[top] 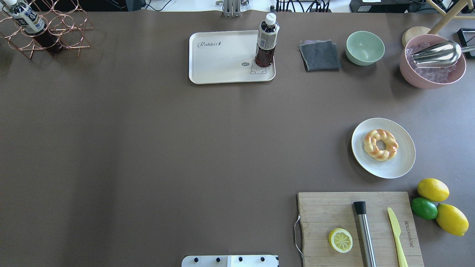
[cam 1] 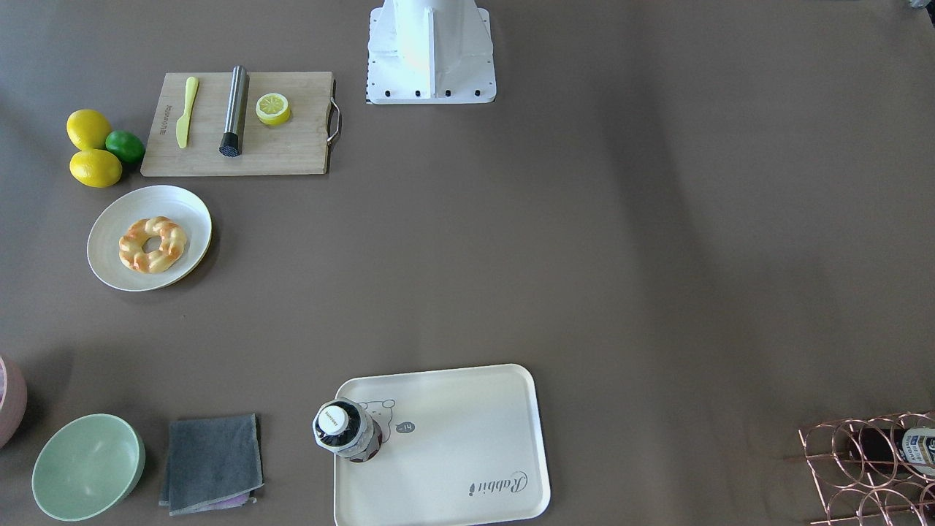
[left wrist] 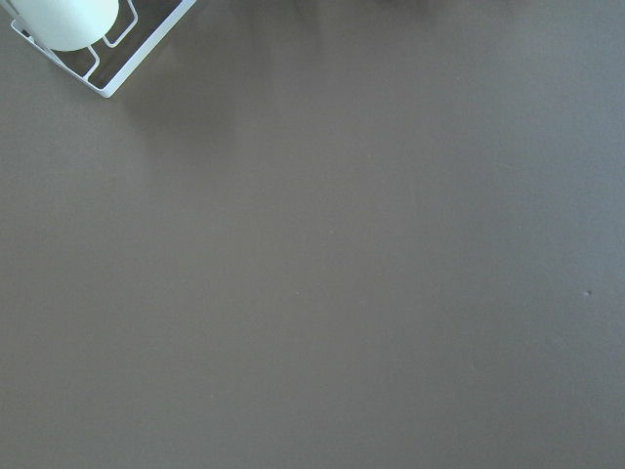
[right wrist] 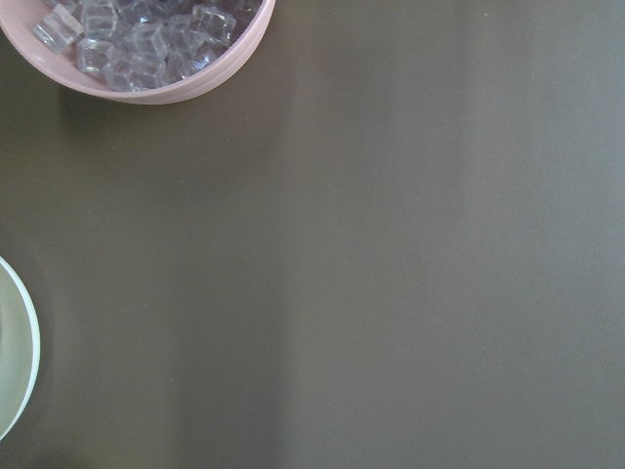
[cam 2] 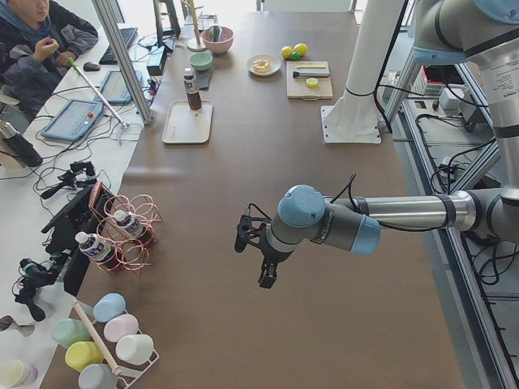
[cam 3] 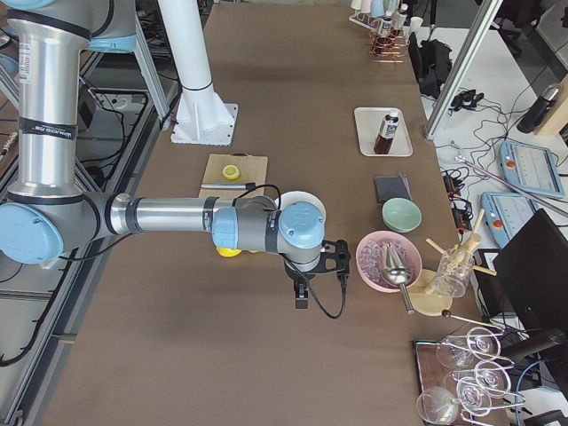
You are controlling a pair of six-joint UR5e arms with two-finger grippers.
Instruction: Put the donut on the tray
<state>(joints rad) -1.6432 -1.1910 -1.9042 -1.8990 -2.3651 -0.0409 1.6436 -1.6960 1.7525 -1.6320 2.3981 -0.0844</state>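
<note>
Golden braided ring donut [top: 380, 144] is sitting on round white plate [top: 402, 163], well apart from cream rimmed tray [top: 222, 59]; left gripper [cam 2: 265, 278] and right gripper [cam 3: 302, 299] are hovering over brown tabletop [top: 148, 148], probably pre-start, both open.

You've got a matt brown table [top: 148, 148], smooth all over. Your donut [top: 380, 144] looks shiny-glazed, and the tray [top: 222, 63] at 12 o'clock is smooth satin cream. At 5 o'clock the cutting board [top: 326, 211] is bare wood grain, carrying a brushed metal cylinder [top: 365, 237].
</note>
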